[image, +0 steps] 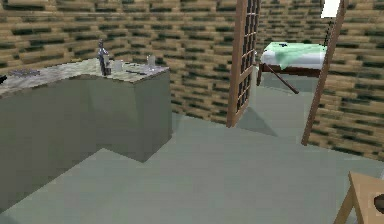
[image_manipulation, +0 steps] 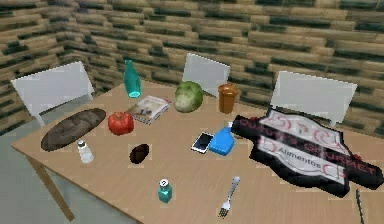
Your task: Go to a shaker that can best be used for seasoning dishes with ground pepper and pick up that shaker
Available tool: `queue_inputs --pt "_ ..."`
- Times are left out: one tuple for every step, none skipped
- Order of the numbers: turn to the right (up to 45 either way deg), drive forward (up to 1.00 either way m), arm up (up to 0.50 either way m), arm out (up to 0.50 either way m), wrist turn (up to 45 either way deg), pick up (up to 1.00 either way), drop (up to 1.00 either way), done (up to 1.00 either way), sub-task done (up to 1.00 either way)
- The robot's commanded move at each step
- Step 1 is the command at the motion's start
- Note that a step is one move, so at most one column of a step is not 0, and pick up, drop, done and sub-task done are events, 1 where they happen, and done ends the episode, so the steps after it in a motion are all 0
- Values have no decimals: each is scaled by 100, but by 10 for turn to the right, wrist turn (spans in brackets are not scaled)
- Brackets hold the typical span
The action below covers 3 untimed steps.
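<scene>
while which shaker holds pepper cannot be told, a pale shaker (image_manipulation: 86,151) stands beside the bread (image_manipulation: 72,129) and a teal shaker (image_manipulation: 165,190) near the fork (image_manipulation: 229,195) on the wooden table (image_manipulation: 185,165); the gripper's state cannot be told.

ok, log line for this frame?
stage: beside table | candidates: white shaker, teal shaker | pepper one: cannot tell | ahead: counter, bed

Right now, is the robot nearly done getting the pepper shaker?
Partly. Done: it is beside the wooden table, where a small white shaker and a small teal one stand. In hand: working out which is for pepper; I cannot tell from here. Left: the pick-up, since both sit on the tabletop.
</scene>
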Motion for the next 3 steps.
queue_inputs --pt "0 0 50 0 0 0 0 0 0" --pt "0 0 32 0 0 0 0 0 0" --pt "0 0 0 14 0 0 0 0 0"
